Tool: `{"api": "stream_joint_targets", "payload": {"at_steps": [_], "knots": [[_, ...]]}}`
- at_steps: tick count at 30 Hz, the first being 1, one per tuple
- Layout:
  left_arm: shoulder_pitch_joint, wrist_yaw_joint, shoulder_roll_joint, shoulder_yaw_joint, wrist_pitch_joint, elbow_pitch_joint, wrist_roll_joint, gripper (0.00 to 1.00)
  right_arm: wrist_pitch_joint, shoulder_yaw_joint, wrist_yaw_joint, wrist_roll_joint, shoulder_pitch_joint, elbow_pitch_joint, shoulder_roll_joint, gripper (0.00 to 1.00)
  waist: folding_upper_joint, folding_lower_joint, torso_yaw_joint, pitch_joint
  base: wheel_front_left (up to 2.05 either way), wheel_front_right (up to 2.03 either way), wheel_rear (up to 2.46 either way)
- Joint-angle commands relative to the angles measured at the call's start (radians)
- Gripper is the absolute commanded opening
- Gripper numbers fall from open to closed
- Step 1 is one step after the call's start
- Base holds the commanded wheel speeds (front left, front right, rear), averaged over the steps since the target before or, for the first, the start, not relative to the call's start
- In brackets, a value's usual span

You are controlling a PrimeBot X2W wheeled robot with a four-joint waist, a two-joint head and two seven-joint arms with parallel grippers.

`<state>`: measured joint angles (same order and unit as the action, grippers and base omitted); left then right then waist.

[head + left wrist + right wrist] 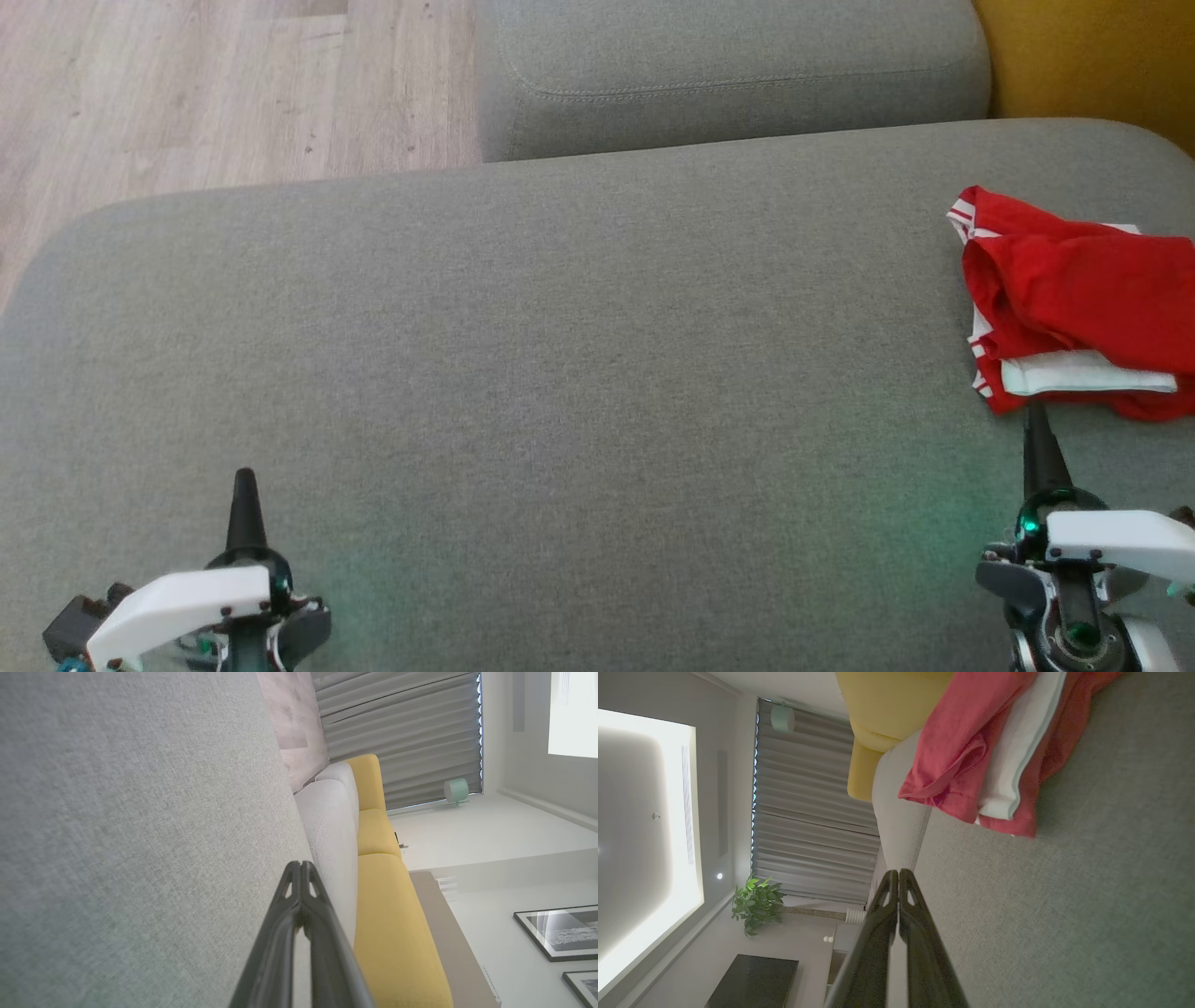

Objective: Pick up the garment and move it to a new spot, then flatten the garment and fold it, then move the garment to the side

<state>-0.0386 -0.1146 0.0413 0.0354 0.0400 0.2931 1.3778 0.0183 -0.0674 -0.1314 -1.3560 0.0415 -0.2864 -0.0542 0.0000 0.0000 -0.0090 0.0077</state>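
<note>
Two grippers, one garment, one seat, listed near to far on the head view.

1. Left gripper [245, 478], at 7 o'clock. The fingers were pressed together to a single point, holding nothing, over bare fabric and well apart from the garment.
2. Right gripper [1033, 411], at 5 o'clock. The fingers were likewise narrowed tip to tip and empty. The tip pointed at the near hem of the garment. The head view showed it at the hem, while the right wrist view showed a strip of bare cushion between tip and cloth, so it was judged near and not touching.
3. Grey seat cushion [560, 327], filling the centre and bearing the garment.
4. Red garment [1074, 289], with white striped trim and a white band, at 3 o'clock. It lay in loose layers on the seat, and its right part was cut off by the frame edge.
5. Second grey cushion [728, 75], at 12 o'clock.
6. Wood floor [187, 84], at 11 o'clock.
7. Yellow upholstery [1102, 56], at 1 o'clock.

Hazards, as judgement:
- With the fingers closed, an advance by the right gripper would probably push the hem and ruck the layers rather than take hold.
- A pinch on the top layer alone could drag the stack apart.
- Since the garment's far side was out of frame, its distance from the cushion's edge could not be told, and a shove toward 3 o'clock might slide it off.
</note>
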Motion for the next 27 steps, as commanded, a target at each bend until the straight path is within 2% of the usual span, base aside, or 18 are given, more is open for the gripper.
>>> {"api": "stream_joint_targets", "payload": {"at_steps": [1, 23, 27], "knots": [[-0.058, -0.007, 0.007, 0.037, 0.009, -0.036, 0.026, 0.0, 0.008, 0.012, 0.001, -0.034, 0.055, 0.04, -0.018, 0.0, 0.0, 0.0, 0.001, 0.0, 0.0, 0.0, 0.0], [-0.07, -0.016, 0.009, 0.078, 0.073, -0.048, 0.231, 0.0, 0.072, -0.018, 0.001, -0.276, 0.064, 0.043, -0.016, 0.0, 0.0, 0.0, 0.009, -0.005, 0.0, 0.0, 0.0], [-0.07, -0.016, 0.009, 0.078, 0.073, -0.048, 0.231, 0.0, 0.074, -0.02, 0.001, -0.275, 0.064, 0.043, -0.015, 0.0, 0.0, 0.0, 0.009, -0.005, 0.0, 0.0, 0.0]]}}
